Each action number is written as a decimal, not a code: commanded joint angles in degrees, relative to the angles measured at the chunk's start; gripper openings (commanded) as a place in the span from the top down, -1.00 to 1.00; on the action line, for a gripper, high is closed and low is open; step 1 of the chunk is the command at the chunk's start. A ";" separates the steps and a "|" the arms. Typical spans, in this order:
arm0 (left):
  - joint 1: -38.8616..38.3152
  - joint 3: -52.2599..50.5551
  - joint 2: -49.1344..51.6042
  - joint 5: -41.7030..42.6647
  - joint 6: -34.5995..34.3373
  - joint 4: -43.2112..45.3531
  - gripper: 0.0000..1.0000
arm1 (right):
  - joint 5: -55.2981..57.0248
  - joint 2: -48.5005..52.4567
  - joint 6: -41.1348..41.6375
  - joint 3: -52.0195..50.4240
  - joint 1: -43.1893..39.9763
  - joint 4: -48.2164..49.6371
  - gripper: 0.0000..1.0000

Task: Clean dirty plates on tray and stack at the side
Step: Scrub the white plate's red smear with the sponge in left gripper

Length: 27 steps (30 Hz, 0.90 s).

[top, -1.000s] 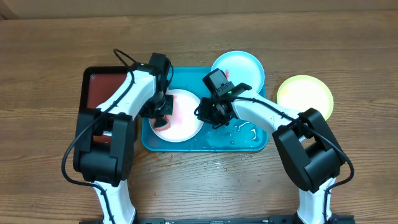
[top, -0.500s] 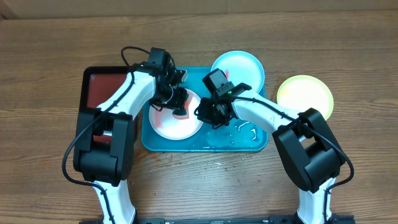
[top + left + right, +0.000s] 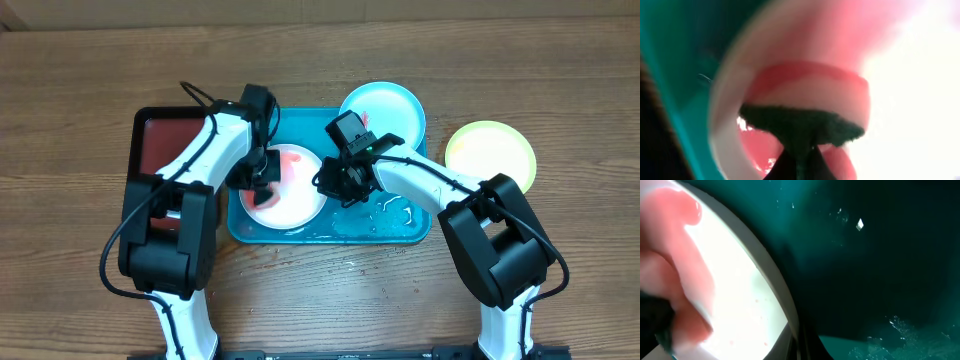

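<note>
- Tray (image 3: pixel 360 228): turquoise, rectangular, with a raised rim, set at the centre of the overhead frame. One white plate is held in its left half, and wet droplets (image 3: pixel 395 208) are scattered over its bare right half.
- White plate (image 3: pixel 300 205): laid flat inside the tray. Red smears are spread over its upper and left parts, and its lower right part is seen clean.
- Light blue plate (image 3: pixel 385 105): placed at the upper right corner of the tray, overlapping the rim.
- Yellow-green plate (image 3: pixel 490 152): laid on the table at the right of the frame, apart from the tray.
- Black tray (image 3: pixel 160 140): red inside, set just beside the turquoise tray at the left. Its right edge is covered by the left arm.
- Left gripper (image 3: pixel 799 162): fingers drawn together on a sponge (image 3: pixel 810 95) with a pink body and a dark green scouring face, which is pressed on the smeared area of the white plate.
- Right gripper (image 3: pixel 799 347): clamped on the right rim of the white plate.
- Hard to make out: both wrist views are blurred and the fingers are cut off at the bottom edge. In the overhead view the left side of the white plate is hidden under the left arm.
- Surface: a brown wooden table (image 3: pixel 80 80) with visible grain. A paler strip is seen along the top edge of the overhead frame, too narrow to identify.
</note>
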 commanded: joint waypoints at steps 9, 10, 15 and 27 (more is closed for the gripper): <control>0.22 -1.11 0.44 21.05 14.71 6.16 0.92 | 1.22 2.27 0.76 -0.37 -0.11 -1.57 0.93; 0.20 -1.22 0.44 19.21 13.53 8.22 0.91 | 1.22 2.27 0.76 -0.37 -0.11 -1.62 0.93; 0.22 -1.42 0.44 -1.44 0.61 14.14 0.92 | 1.22 2.27 0.76 -0.37 -0.11 -1.60 0.92; 0.24 12.63 0.37 -18.69 -4.72 -0.48 0.92 | 1.25 2.27 0.76 -0.37 -0.11 -1.70 0.93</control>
